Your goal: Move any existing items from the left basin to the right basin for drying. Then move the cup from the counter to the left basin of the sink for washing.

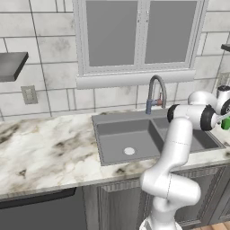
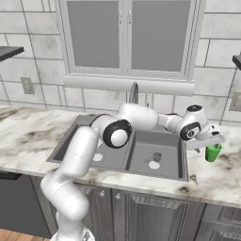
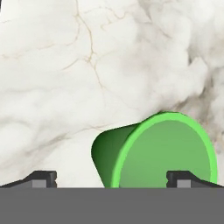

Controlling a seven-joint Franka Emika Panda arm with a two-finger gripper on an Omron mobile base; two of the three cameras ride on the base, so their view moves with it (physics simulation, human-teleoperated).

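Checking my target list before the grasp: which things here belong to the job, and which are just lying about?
Job:
- cup, on the counter
- left basin
- right basin, holding a small grey object
- tool, open, at the cup

Lying about:
- faucet
- wall outlet
- shelf

cup (image 1: 225,123): in the left base view the right edge cuts it off, leaving a green part in view.
cup rim: cut off at the bottom of my hand view.
right basin (image 1: 197,138): my forearm hides much of it from the left.
grey object (image 2: 156,156): in the right basin, too small to identify.
tool (image 3: 111,178): just the two fingertips (image 3: 43,178) show.
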